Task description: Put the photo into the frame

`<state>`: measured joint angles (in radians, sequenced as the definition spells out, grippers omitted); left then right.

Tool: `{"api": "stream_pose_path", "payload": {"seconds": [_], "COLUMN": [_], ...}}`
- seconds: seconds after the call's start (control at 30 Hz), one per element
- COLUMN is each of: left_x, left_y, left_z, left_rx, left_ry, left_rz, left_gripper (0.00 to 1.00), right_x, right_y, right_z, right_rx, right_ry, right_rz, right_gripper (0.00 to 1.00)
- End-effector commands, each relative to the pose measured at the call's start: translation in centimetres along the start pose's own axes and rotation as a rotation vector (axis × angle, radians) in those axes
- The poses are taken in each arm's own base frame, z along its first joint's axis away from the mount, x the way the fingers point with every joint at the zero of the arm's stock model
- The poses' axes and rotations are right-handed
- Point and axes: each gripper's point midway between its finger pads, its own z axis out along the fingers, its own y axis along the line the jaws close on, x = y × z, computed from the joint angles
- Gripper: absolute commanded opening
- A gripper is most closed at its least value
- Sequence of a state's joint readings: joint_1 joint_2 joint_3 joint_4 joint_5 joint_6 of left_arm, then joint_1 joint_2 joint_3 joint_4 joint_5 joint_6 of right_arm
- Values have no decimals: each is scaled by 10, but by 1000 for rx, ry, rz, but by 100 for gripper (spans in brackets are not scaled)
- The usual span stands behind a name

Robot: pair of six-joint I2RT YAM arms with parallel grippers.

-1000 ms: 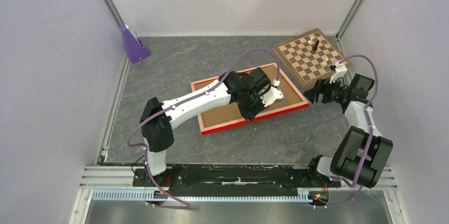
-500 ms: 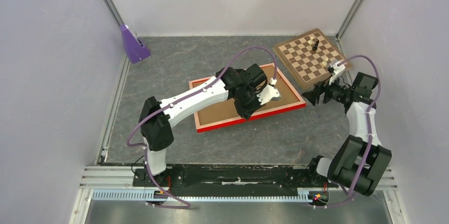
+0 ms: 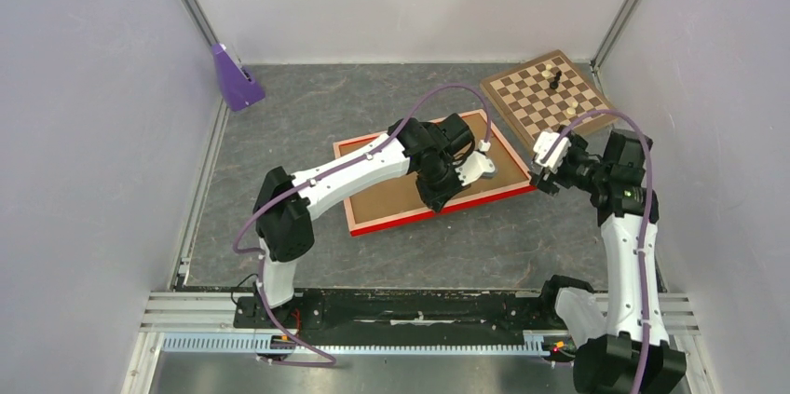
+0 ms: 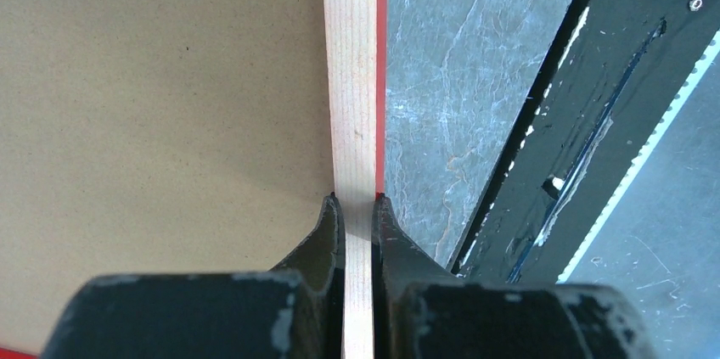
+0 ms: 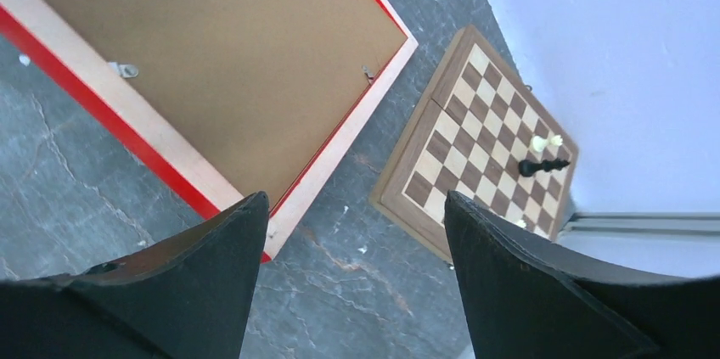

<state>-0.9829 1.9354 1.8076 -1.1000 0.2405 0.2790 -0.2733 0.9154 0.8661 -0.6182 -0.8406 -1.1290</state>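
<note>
The orange-red frame (image 3: 396, 223) is held face down above the table, its brown backing board (image 3: 387, 197) filling it. My left gripper (image 3: 443, 204) is shut on the frame's near rail; in the left wrist view the fingers (image 4: 327, 227) pinch the pale wood strip of the frame (image 4: 350, 79) beside the backing board (image 4: 153, 104). My right gripper (image 3: 541, 176) hovers open just off the frame's right corner. Its wrist view shows that gripper (image 5: 352, 198) over bare table, with the frame (image 5: 127, 117) to its left. The photo is out of view.
A brown chessboard (image 3: 545, 101) with a few pieces (image 3: 555, 77) sits at the back right, close to the right gripper, and shows again as the chessboard (image 5: 475, 147) in the right wrist view. A purple object (image 3: 235, 77) stands at the back left. Walls enclose three sides.
The right arm has risen and turned its gripper, which stays by the frame's right corner. The left gripper and the frame have barely moved.
</note>
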Motion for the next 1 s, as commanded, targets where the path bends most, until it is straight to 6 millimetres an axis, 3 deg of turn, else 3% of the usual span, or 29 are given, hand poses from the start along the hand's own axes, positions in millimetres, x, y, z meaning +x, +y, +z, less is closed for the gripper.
{"api": "stream_pose_path", "payload": {"seconds": [0.0, 0.37, 0.63, 0.97], "left_x": [-28, -20, -20, -20], "left_y": [4, 9, 9, 8], "left_z": [-16, -10, -4, -2], "left_rx": [-3, 13, 42, 58], "left_ry": [-99, -75, -72, -59], "left_rz": [68, 57, 43, 32], "left_gripper": [2, 2, 2, 2], "right_x": [7, 3, 25, 35], "right_y": [13, 42, 55, 67], "right_z": [-3, -13, -6, 1], "right_rx": [-34, -36, -30, -23], "right_ry": [70, 63, 90, 93], "right_rz": [-142, -288, -334, -428], "right_gripper": [79, 77, 77, 78]}}
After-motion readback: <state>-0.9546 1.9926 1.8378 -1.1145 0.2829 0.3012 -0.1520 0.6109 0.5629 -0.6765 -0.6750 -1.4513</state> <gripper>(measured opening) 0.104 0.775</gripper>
